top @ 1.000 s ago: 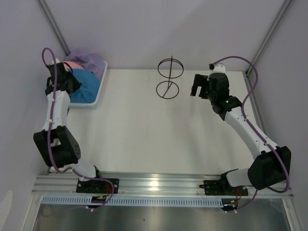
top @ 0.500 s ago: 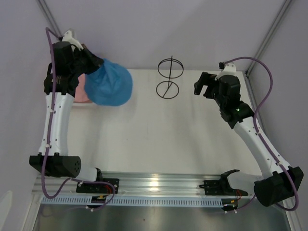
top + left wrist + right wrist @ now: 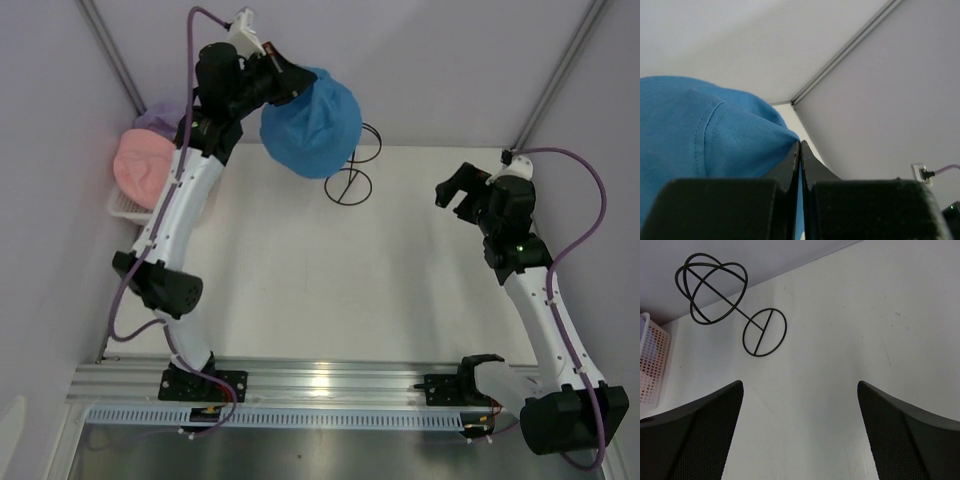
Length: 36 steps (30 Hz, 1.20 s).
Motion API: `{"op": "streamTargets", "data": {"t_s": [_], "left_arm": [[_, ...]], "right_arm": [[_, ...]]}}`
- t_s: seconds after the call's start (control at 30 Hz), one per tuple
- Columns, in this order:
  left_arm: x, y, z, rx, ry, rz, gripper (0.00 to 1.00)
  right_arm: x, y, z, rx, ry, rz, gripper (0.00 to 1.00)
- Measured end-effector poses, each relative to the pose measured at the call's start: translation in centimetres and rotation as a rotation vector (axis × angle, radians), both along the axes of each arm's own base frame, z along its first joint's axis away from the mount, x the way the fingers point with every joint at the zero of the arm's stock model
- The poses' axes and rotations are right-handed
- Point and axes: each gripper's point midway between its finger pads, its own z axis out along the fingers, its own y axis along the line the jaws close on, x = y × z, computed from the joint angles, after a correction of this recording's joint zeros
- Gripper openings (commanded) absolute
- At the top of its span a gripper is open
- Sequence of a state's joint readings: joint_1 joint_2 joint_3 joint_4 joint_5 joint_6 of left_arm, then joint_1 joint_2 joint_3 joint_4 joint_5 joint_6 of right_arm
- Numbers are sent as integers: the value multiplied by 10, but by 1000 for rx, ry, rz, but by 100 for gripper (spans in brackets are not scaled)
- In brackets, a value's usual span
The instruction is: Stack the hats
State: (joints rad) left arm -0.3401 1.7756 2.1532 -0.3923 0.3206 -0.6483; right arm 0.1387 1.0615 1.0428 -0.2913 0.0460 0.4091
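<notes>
The soft blue fabric bucket hat (image 3: pixel 312 122) has risen from the white mesh plastic basket (image 3: pixel 118 205) at ten o'clock. It now hangs at twelve o'clock over the thin black wire stand (image 3: pixel 740 312), pinched in the left gripper (image 3: pixel 287 82). The right gripper (image 3: pixel 460 190) waits at three o'clock, jaws wide and empty. The first placing looks near.

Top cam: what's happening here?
The left gripper is shut on the blue hat and holds it up in the air; from above it covers the top of the wire stand. The pink hat and the lavender hat sit in the white basket at the far left. The right gripper hangs open and empty over the table. No orange hat is in view.
</notes>
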Motion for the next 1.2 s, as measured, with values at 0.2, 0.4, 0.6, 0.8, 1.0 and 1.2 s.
{"op": "streamTargets", "data": {"t_s": [0.2,0.4,0.6,0.8,1.0,1.2], "left_arm": [[29,-49,-1,-25,-56,-50,1],[40,-51,-11,-12,-48,-15,1],[44,-34,-8,33,-67,63,1],[39,41,-4,75,-19,220,1],[24,185,-26,154,33,537,1],[21,253,-67,240,106,707,1]], "right_arm": [[-9,-10,0,27,-20,3,100],[21,13,-11,54,-82,118,99],[110,43,-38,50,5,203,100],[133,82,-34,53,-8,276,100],[133,100,-28,109,-22,288,100],[143,105,-46,198,30,250,100]]}}
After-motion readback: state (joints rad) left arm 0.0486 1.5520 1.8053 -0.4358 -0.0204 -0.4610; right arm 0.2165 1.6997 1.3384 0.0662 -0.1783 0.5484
